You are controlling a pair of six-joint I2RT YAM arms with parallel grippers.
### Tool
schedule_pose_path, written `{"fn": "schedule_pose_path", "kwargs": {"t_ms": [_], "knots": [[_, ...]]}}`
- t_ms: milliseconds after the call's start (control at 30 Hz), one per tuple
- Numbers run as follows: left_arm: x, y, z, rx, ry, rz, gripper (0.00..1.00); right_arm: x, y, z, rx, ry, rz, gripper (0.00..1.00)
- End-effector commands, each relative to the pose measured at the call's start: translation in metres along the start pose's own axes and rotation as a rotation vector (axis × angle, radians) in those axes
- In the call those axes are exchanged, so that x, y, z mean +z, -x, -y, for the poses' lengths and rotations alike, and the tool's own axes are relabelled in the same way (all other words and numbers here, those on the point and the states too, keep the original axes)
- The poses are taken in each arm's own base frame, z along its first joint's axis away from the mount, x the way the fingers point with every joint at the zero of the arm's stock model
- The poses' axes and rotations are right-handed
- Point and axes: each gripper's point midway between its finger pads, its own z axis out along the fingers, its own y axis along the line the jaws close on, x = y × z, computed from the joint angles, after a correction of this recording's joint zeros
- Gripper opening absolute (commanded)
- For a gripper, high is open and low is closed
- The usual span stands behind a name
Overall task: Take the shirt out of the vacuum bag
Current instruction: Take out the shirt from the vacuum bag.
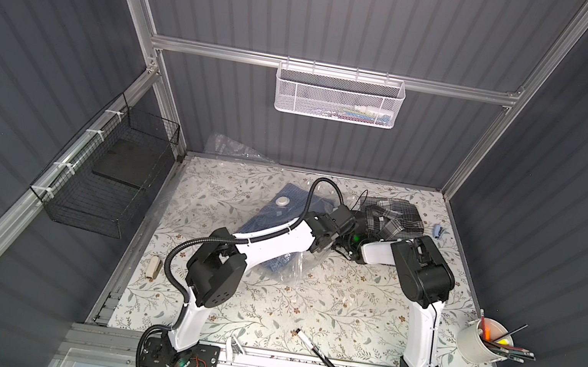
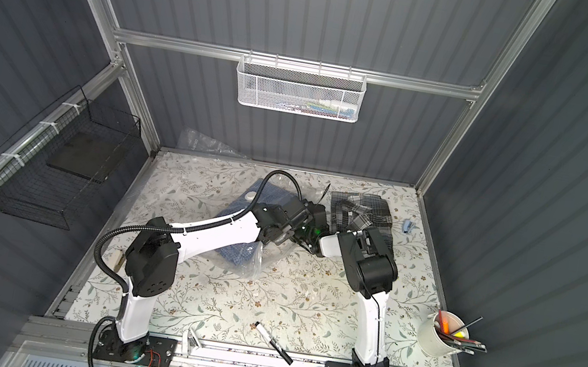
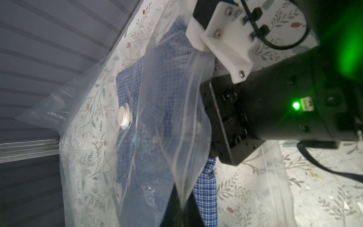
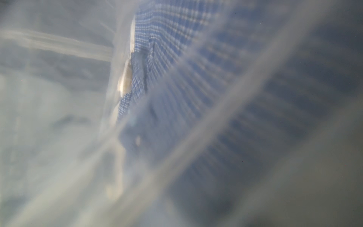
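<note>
Robot lab cell (aluminium frame [image 1: 331, 70]), grey panels [image 1: 353, 12]

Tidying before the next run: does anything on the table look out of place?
A black marker lies loose and askew at the table's front edge, one end over the metal rail, away from the pen cup holding other pens.

We see left arm [image 1: 275, 240] and right arm [image 1: 420, 335]: white links, black joints; ribbed black cable [image 1: 171, 253] along the left, green light [image 3: 296, 105] on the right.
</note>
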Motion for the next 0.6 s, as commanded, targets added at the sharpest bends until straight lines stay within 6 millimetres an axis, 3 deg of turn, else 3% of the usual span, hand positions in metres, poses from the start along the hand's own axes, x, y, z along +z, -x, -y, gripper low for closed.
{"fn": "schedule_pose_path", "kwargs": {"t_ms": [0, 267, 567], "knots": [[-0.014, 0.007, -0.009, -0.048, -0.011, 0.045, 0.05, 0.003, 0.010, -0.010, 0.007, 0.032, 0.062, 0.40], [-0.005, -0.003, -0.006, -0.051, -0.026, 0.021, 0.05, 0.001, 0.026, -0.040, 0.001, 0.101, 0.089, 0.02], [0.002, -0.012, -0.002, -0.056, -0.039, 0.008, 0.05, -0.026, 0.028, -0.070, 0.014, 0.081, 0.059, 0.00]]}}
